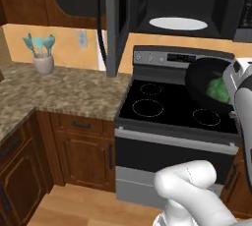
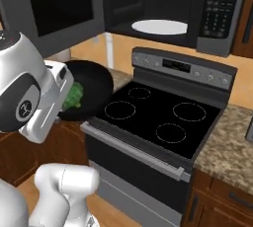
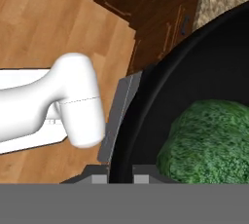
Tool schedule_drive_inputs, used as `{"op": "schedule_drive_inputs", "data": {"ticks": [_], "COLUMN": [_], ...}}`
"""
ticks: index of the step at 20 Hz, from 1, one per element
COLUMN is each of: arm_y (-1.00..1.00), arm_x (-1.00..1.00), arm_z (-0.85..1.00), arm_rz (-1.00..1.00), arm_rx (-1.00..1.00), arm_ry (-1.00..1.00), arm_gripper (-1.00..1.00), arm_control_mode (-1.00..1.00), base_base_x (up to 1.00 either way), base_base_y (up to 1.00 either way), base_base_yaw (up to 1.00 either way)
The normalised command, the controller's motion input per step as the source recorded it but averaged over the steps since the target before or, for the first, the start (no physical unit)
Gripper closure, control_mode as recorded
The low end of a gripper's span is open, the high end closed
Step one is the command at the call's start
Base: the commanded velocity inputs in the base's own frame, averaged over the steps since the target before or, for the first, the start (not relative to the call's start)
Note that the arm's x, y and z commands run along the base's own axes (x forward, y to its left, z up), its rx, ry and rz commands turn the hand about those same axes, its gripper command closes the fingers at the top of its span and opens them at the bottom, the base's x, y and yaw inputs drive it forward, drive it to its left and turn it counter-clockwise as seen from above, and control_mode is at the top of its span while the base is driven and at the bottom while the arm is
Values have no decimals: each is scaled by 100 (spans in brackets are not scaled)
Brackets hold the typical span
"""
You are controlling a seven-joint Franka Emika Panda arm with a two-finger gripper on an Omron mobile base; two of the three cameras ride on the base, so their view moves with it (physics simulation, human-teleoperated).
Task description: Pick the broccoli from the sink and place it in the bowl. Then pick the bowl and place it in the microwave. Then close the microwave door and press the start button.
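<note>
Two fingers [image 3: 120,175] pinch the bowl [image 2: 94,90] rim — broccoli [image 3: 209,142] inside, held above the stove [image 2: 163,112].

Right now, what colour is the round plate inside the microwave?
White. The turntable plate shows best in the right base view, against the dark microwave cavity.

Even, flat rendered light reaches me everywhere; shadows are faint. My close-up of the bumpy green broccoli [image 3: 209,140] looks soft and grainy.

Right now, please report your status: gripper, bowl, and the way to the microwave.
Gripper shut on bowl rim, bowl held above stove front. Broccoli inside bowl. Microwave door open, turntable plate bare.
</note>
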Motion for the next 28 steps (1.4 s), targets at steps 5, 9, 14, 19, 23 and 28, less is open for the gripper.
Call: {"op": "schedule_drive_inputs", "data": {"ticks": [5,9,14,19,23,28], "arm_y": [0,0,0,0,0,0], "arm_x": [0,0,0,0,0,0], "arm_z": [0,0,0,0,0,0], "arm_rz": [0,0,0,0,0,0], "arm_rx": [0,0,0,0,0,0], "arm_ry": [0,0,0,0,0,0], "arm_gripper": [100,100,100,100,100,100], "arm_control_mode": [100,100,100,100,100,100], "base_base_x": [48,53,34,0,-6,-2], "base_base_y": [-47,-5,-44,-28,-54,-32], "base_base_yaw": [18,9,25,23,18,10]}}
